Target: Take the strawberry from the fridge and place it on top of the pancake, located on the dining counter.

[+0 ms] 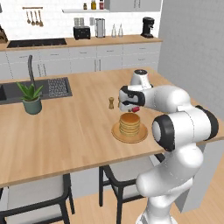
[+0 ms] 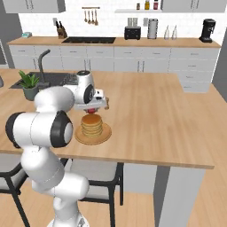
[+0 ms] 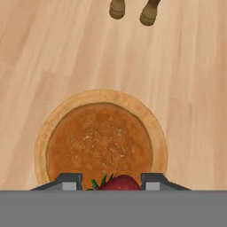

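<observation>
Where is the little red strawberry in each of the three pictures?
Left base view: the strawberry sits right of center, in the gripper just above the pancake.
Right base view: the strawberry is left of center, over the same stack.
Hand view: it is at bottom center, between the fingertips.
Shared landmark: the pancake on its tan plate.

Gripper [image 3: 111, 181] clamps strawberry [image 3: 118, 182] between its fingertips [image 3: 69, 181], above pancake [image 3: 98, 141] on tan plate [image 3: 158, 137]; two brown shakers [image 3: 117, 9] stand beyond on wooden table [image 3: 44, 57].
</observation>
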Available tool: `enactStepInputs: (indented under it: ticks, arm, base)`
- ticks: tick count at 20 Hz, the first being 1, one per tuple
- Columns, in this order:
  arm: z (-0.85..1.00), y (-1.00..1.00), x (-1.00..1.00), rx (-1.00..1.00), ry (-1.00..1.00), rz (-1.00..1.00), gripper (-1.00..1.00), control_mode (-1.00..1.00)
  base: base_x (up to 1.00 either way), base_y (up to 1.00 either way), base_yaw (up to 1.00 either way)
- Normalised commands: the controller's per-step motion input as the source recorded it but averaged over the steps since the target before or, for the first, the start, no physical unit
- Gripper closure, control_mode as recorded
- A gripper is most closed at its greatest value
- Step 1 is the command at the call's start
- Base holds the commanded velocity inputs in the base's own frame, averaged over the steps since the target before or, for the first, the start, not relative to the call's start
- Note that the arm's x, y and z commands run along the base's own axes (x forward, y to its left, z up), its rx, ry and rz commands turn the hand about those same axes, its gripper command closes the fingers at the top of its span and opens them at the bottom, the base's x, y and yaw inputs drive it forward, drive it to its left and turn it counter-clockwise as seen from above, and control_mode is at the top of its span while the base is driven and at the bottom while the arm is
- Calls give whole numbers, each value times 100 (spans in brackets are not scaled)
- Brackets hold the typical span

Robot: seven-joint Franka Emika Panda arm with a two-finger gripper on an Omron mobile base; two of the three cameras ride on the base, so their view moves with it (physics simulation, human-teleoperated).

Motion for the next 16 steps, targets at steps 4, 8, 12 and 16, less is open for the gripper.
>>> enactStepInputs:
  ticks: [4,8,12,16]
  arm:
    - [-46,0,21,0,4,0,100,-100]
    - [-19,5,2,0,2,0,100,-100]
    - [0,3,-5,2,3,-1,100,-100]
    - [-1,18,0,0,9,-4,100,-100]
  base:
    - [0,0,0]
    - [0,0,0]
    - [0,0,0]
    - [0,0,0]
